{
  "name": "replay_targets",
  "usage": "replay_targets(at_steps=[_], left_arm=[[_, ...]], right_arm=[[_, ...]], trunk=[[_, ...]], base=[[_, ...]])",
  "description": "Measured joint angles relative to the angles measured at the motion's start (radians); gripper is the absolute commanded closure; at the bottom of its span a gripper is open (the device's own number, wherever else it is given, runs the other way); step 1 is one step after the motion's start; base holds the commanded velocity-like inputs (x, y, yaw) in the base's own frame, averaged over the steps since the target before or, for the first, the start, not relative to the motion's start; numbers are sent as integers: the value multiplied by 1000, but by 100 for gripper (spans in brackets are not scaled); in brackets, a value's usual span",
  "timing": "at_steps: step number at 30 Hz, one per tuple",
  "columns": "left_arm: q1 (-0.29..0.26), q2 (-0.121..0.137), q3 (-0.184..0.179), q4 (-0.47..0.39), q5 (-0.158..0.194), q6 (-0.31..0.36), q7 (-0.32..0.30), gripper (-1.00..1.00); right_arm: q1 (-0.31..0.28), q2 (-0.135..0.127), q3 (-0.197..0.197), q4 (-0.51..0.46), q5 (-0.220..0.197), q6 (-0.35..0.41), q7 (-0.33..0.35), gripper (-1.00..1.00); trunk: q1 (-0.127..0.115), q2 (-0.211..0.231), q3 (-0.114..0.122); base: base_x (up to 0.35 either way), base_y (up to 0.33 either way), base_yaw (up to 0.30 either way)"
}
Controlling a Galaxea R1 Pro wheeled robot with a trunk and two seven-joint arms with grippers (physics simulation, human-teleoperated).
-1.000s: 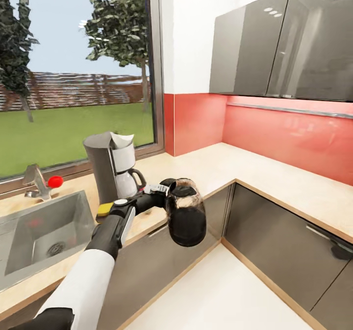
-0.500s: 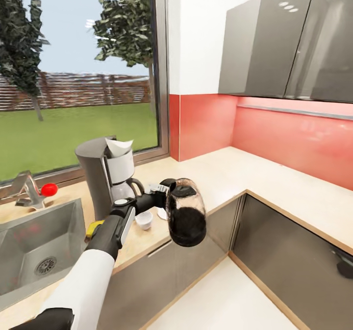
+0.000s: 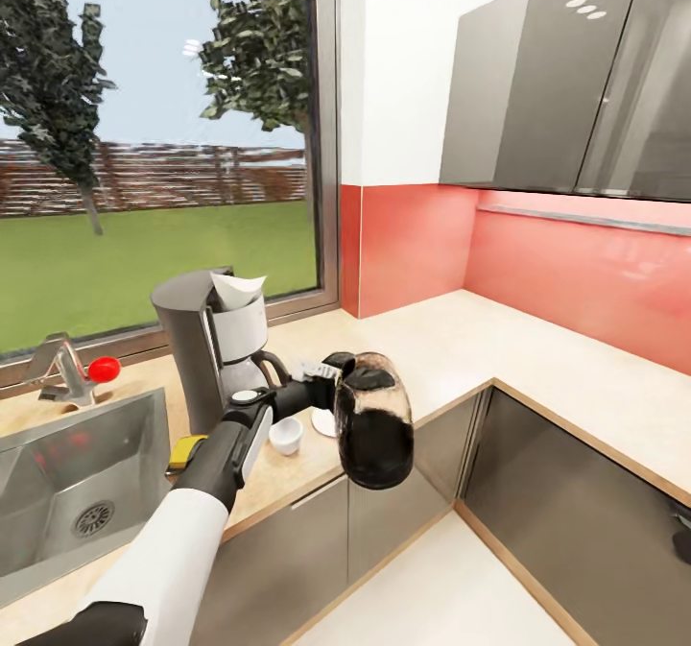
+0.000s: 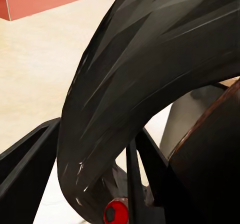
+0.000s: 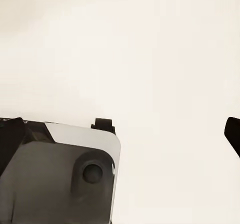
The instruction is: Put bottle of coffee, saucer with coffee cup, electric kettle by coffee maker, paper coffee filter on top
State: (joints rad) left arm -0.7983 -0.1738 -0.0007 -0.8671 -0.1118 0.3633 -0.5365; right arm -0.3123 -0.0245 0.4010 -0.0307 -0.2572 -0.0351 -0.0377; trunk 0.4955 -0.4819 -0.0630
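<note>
Kettle (image 3: 374, 425), the electric one w/ glass body, black lid and dark lower half, sits centre of the head frame, held up off the kitchen countertop (image 3: 451, 339) and tipped slightly, its base out over the counter's front edge above the dark cabinet doors (image 3: 403, 521). Left gripper (image 3: 326, 377) is at the kettle's handle side, just left of the glass; fingers look clamped round the black handle (image 4: 150, 74), which arcs big across the left wrist frame w/ a small red dot (image 4: 116, 212) low centre. Exact finger gap hidden by the handle.

Coffee maker (image 3: 216, 339) stands left of centre on the counter, upright, w/ the paper coffee filter (image 3: 238, 289) poking out of its white basket on top. Coffee cup (image 3: 285, 435) sits on the counter just right of & in front of the machine, below the left arm. Saucer (image 3: 324, 422) is partly hidden behind the kettle, beside the cup; cup not on it. Yellow cap of the bottle of coffee (image 3: 182, 452) peeks out behind the forearm, lower left of the machine.

Sink (image 3: 77, 473) at lower left, tap w/ red knob (image 3: 103, 370) behind it by the window (image 3: 163, 147). Glossy wall cabinets (image 3: 576, 80) upper right, over red backsplash.

Right gripper: right wrist frame gives a grey block (image 5: 60, 174) lower left over pale surface; open or closed, can't tell.
</note>
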Motion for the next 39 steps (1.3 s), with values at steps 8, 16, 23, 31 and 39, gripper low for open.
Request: replay_targets(at_steps=[8,16,23,31,39], left_arm=[[0,0,1,-4,13,0,0,100],[0,0,0,-2,13,-1,43,100],[0,0,0,1,14,-1,49,100],[0,0,0,2,14,-1,49,100],[0,0,0,5,14,0,49,100]], right_arm=[[0,0,-2,-1,-2,1,1,-100],[0,0,-2,0,-2,1,1,-100],[0,0,-2,0,-2,0,1,-100],[0,0,-2,0,-2,0,1,-100],[0,0,-1,1,-2,0,1,-100]], trunk=[[0,0,0],[0,0,0],[0,0,0],[0,0,0],[0,0,0]], base=[[11,-13,0],[153,-191,0],[166,-228,0],[133,-246,10],[99,-259,191]])
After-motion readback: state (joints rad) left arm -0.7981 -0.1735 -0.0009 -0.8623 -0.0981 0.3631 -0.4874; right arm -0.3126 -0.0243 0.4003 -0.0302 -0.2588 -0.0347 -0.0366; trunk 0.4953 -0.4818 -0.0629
